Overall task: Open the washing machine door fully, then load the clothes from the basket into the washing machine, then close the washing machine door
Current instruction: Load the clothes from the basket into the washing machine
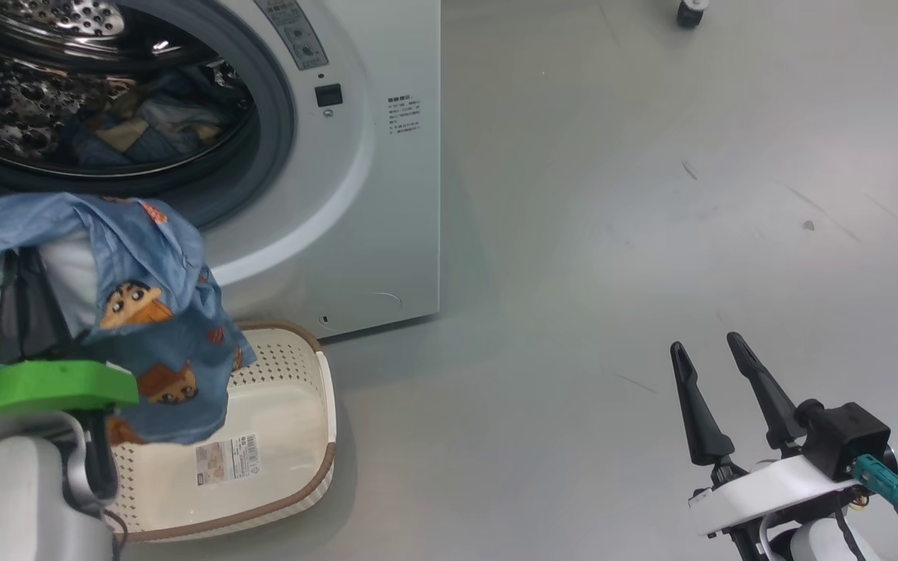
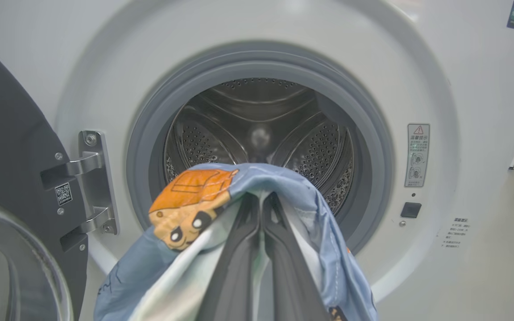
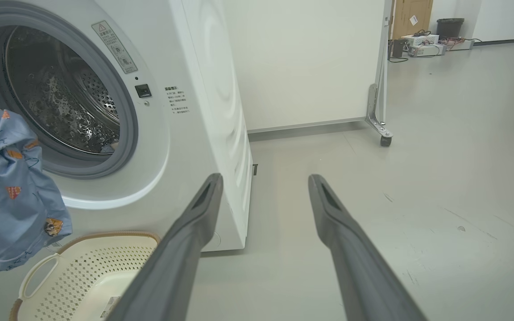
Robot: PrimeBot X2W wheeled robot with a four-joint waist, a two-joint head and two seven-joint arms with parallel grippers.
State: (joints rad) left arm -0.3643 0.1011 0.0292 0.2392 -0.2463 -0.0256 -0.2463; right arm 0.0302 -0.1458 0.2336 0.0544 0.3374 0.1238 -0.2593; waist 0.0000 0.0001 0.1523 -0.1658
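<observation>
The clothes (image 1: pixel 149 312), light blue fabric with orange cartoon figures, hang draped over my left gripper (image 2: pixel 263 200), which is shut on them just before the open mouth of the washing machine (image 1: pixel 387 234). The steel drum (image 2: pixel 257 129) lies straight ahead of the fingers. The washing machine door (image 2: pixel 11 156) stands swung open at the left on its metal hinge (image 2: pixel 92 183). The cream basket (image 1: pixel 293 436) sits on the floor below the hanging clothes (image 3: pixel 11 200), its bottom sticker showing. My right gripper (image 1: pixel 705 343) is open, off to the right above the floor, holding nothing.
Bare grey floor (image 1: pixel 652 234) stretches to the right of the washer. A white partition on castors (image 3: pixel 382 89) stands beyond the machine, with boxes and a bin (image 3: pixel 449 26) far back. Blue and tan shapes (image 1: pixel 145 125) show low in the drum; I cannot tell if they are fabric or reflection.
</observation>
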